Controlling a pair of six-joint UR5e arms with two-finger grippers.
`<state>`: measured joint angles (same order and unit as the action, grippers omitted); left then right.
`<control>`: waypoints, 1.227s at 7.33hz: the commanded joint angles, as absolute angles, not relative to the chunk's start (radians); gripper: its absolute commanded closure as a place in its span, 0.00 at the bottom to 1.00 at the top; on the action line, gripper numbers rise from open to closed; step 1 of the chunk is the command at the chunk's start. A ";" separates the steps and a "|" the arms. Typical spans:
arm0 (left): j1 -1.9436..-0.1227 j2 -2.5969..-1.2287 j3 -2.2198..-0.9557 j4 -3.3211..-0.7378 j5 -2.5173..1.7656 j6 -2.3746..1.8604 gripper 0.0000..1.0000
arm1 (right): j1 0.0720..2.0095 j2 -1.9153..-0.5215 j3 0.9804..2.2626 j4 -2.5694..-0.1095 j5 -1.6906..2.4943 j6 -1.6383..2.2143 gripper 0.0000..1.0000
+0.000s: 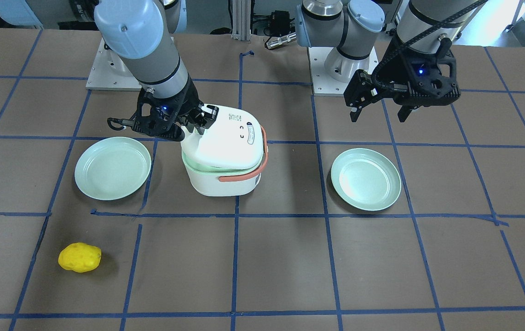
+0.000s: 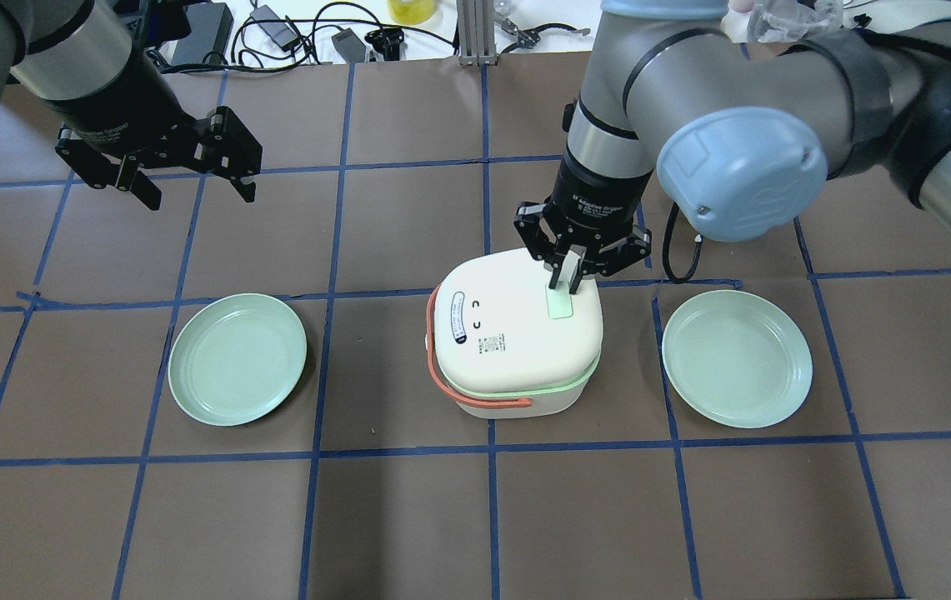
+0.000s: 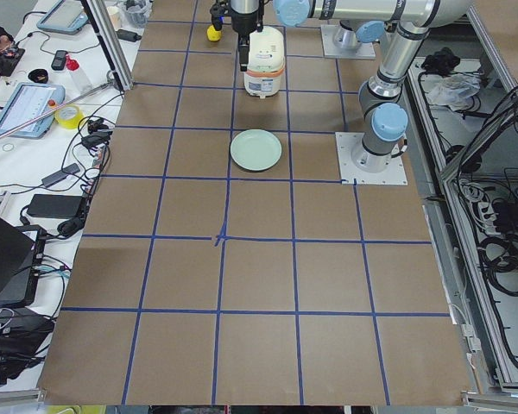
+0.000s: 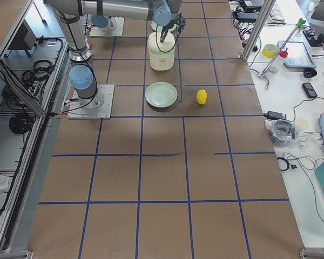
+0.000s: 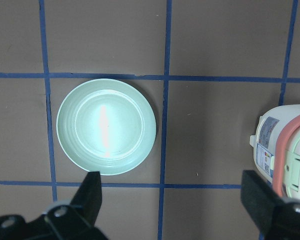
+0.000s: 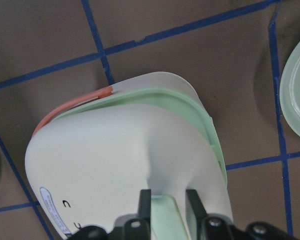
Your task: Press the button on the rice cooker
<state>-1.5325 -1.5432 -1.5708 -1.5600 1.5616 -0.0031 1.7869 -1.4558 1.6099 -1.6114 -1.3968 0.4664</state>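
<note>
On the cooker's [image 2: 508, 350] lid, near its right edge, sits the button [image 2: 559, 306]. The right gripper [image 2: 565, 285] stands directly over it, fingers drawn to a slim gap and gripping nothing, tips at the button's far end; whether they touch it is unclear. An orange handle [image 2: 440, 379] lies folded down around the cooker's opposite side. The right plate [image 2: 738, 358] and left plate [image 2: 237, 358] flank the cooker, both apart from it. The left gripper [image 2: 198, 197] hangs above the worktop [image 2: 408, 517], spread wide and empty, well away from the cooker. A yellow lump [image 1: 79, 257] lies off by itself.
</note>
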 commanded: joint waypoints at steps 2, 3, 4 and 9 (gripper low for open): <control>-1.532 -1.543 -1.571 -1.560 1.562 -0.005 0.00 | 1.767 -1.463 1.444 -1.493 -1.463 0.472 0.05; -1.532 -1.543 -1.571 -1.560 1.562 -0.003 0.00 | 1.760 -1.462 1.399 -1.455 -1.500 0.457 0.01; -1.532 -1.543 -1.571 -1.560 1.562 -0.003 0.00 | 1.744 -1.460 1.394 -1.456 -1.535 0.404 0.00; -1.532 -1.543 -1.571 -1.560 1.562 -0.003 0.00 | 1.577 -1.488 1.394 -1.379 -1.564 0.079 0.00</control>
